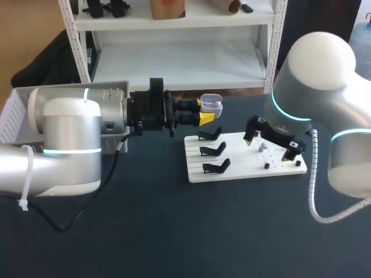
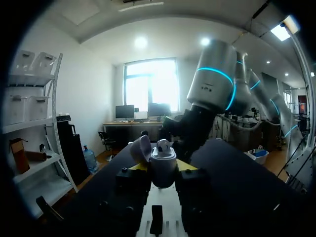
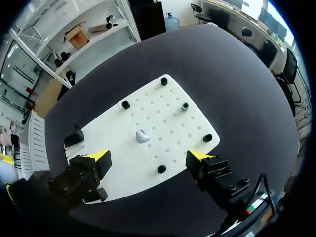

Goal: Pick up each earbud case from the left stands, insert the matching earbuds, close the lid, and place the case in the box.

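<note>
Clamping the open earbud case (image 1: 212, 105), your left gripper (image 1: 207, 111) hangs above the desk (image 1: 174, 231); your right gripper (image 3: 148, 157), spread apart, hovers over an earbud (image 3: 142, 137) on the white board (image 3: 170, 121).

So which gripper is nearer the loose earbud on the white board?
Right. The right gripper hangs over the earbud, its fingers open on either side. The left gripper is on the far side of the stands from it, holding the open case.

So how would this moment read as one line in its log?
left gripper: shut on earbud case, lid open | right gripper: open, above loose earbud on white board | stands: empty
</note>
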You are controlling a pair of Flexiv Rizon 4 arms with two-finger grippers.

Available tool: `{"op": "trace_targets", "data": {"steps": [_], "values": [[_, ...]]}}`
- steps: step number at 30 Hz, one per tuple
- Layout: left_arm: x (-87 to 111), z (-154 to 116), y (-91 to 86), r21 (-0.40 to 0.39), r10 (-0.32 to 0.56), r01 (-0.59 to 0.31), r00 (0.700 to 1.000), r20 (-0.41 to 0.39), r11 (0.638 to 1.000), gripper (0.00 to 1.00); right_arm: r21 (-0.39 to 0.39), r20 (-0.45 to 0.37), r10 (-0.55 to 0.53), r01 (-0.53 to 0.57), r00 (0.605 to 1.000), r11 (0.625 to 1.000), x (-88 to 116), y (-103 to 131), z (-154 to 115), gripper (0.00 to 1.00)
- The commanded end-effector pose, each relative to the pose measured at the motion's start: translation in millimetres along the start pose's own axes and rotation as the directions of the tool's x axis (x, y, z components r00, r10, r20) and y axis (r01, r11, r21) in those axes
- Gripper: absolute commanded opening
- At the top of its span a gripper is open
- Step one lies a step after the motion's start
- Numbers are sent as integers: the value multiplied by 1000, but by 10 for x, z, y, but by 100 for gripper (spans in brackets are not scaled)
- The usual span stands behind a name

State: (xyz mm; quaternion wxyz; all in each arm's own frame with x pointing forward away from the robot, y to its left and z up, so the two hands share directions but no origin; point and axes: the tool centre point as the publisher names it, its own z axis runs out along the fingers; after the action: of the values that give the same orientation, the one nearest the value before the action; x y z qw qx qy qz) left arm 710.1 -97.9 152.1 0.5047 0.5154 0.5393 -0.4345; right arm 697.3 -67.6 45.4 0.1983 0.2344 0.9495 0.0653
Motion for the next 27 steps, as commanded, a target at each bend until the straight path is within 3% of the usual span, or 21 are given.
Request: {"op": "trace_targets", "data": {"steps": [1, 5, 9, 16, 19, 27], "values": [[2, 0, -2, -2, 1, -1, 1000, 2, 1000, 0, 1, -3, 0, 0, 1000, 1000, -19, 69, 103, 95], [2, 0, -2, -2, 1, -1, 1000, 2, 1000, 0, -5, -11, -10, 10, 1000, 1000, -44, 92, 147, 84], [2, 0, -2, -2, 1, -1, 1000, 2, 1000, 0, -7, -12, -17, 17, 1000, 1000, -83, 115, 162, 66], [2, 0, -2, -2, 1, -1, 1000, 2, 1000, 0, -7, -12, -23, 23, 1000, 1000, -115, 130, 205, 60], [2, 0, -2, -2, 1, -1, 1000, 2, 1000, 0, -8, -17, -24, 24, 1000, 1000, -109, 139, 209, 52], [2, 0, -2, -2, 1, -1, 1000, 2, 1000, 0, -6, -19, -29, 29, 999, 1000, -115, 140, 241, 47]]}}
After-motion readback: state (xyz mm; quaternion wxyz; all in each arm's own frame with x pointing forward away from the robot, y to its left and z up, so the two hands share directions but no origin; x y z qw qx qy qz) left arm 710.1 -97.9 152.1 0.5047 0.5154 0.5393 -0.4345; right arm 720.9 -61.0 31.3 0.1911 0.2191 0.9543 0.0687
